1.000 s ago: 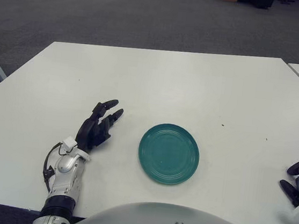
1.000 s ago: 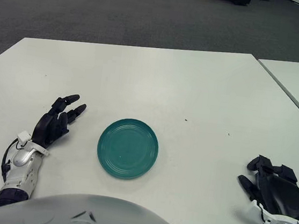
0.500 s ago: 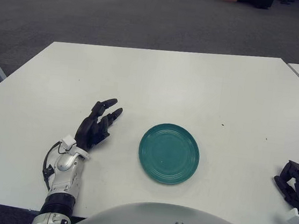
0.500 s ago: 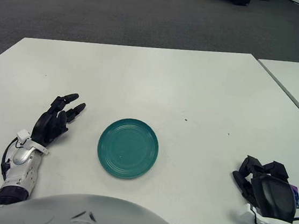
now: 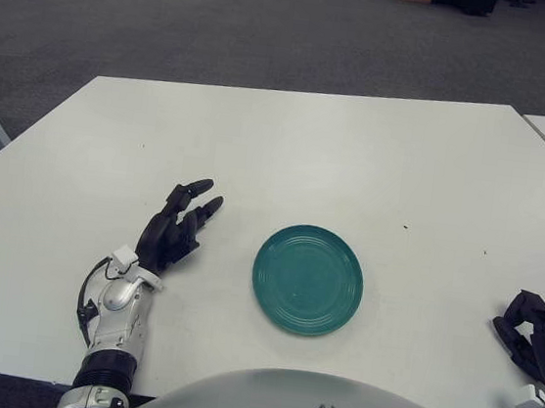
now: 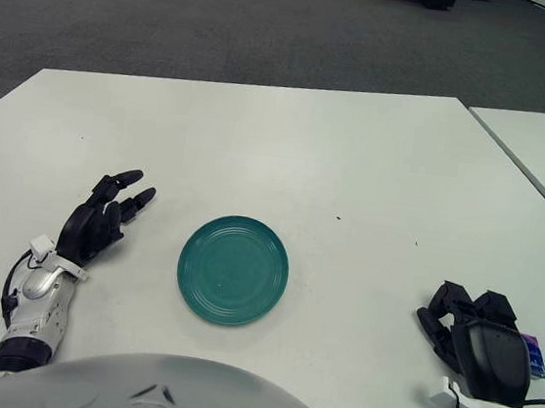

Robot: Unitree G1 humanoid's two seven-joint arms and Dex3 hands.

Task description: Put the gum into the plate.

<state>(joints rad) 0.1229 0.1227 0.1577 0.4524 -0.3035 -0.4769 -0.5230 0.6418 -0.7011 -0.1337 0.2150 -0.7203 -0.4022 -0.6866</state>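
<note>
Progress: not started, teal plate bare | Gum: small packet near table's right edge, peeking beside right hand (fingers curled, grasp unclear) | Left hand: idle left of plate, fingers spread.

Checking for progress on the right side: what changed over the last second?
The right hand slid left toward the plate, uncovering a small purple-blue item beside it, possibly the gum; nothing visibly grasped. The left hand and plate stayed put.

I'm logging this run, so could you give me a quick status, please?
Right hand curled beside gum, grasp unclear. Left hand open, left of plate. Plate bare.
</note>
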